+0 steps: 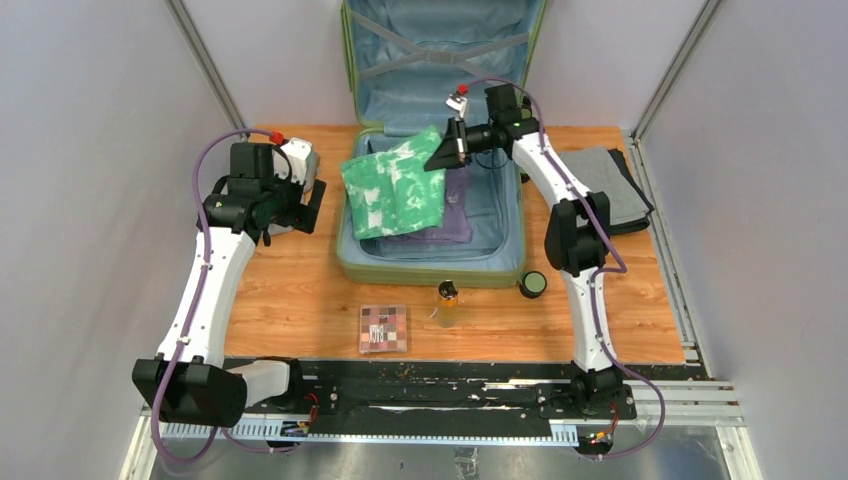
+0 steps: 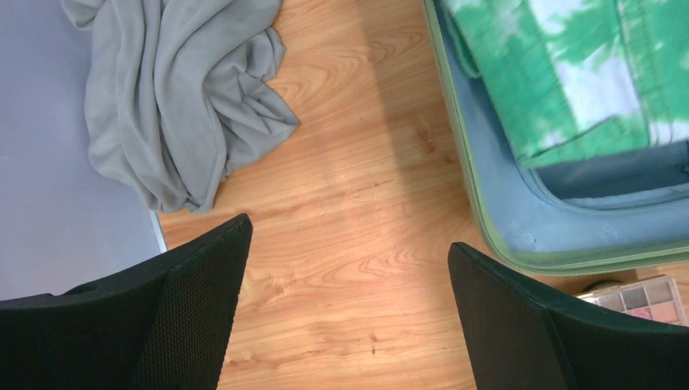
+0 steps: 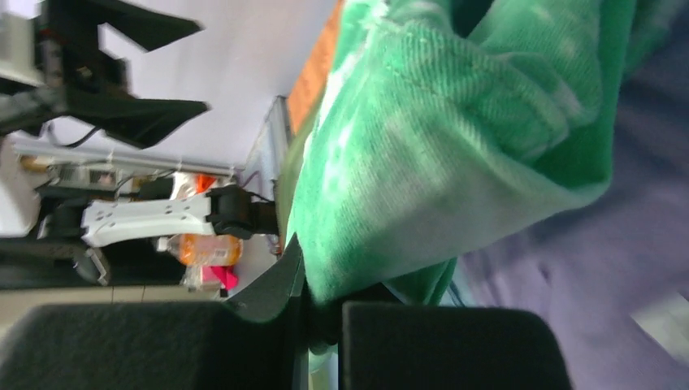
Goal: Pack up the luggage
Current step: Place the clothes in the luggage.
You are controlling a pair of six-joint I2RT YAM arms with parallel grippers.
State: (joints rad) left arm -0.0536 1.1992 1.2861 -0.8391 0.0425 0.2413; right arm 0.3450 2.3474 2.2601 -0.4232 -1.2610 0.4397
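Currently the right tool [image 1: 455,152] pinches a corner of the green cloth [image 1: 395,185] over the open suitcase [image 1: 430,272], mid-frame on the counter [image 1: 300,290]. Next it likely needs lowering and releasing flat. The left tool [image 2: 349,268] stands spread, holding nothing.

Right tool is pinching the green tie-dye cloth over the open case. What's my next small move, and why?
Probably lower the right tool slightly and open it. It is shut on an edge of the green tie-dye garment, most of which rests inside the luggage on the purple garment, so releasing should leave it packed.
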